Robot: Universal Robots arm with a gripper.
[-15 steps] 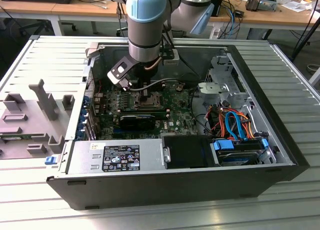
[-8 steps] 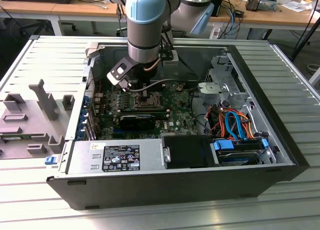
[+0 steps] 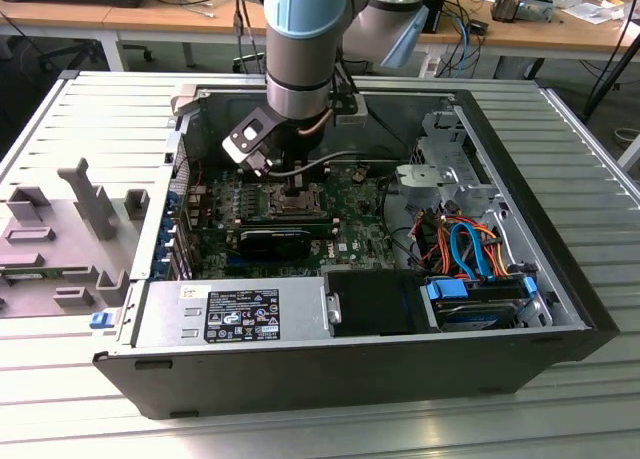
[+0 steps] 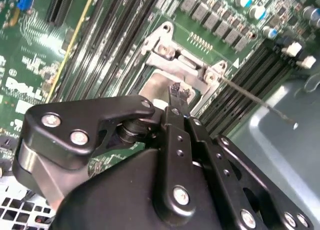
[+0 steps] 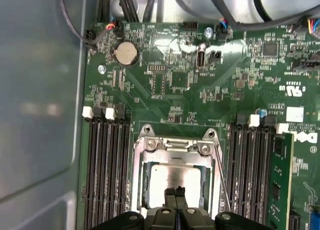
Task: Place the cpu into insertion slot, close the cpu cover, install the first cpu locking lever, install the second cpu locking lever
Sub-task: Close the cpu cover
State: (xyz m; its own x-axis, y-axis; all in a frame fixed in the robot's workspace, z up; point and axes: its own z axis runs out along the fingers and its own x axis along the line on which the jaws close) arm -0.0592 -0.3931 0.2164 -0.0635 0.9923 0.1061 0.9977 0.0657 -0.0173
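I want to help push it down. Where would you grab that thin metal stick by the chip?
Probably the locking lever near its tip, from above: it's a thin rod, pivoted beside the cpu cover, so the tip moves easiest.

cpu: dull silver-grey metal top, soft sheen.
cpu cover: bright bare metal frame.
end effector: matt black, silver screw heads.
motherboard: glossy green board.
memory slots: black plastic.
case: matt dark grey panel.
worktop: ribbed pale metal.

Label on power supply; white lettering on motherboard.
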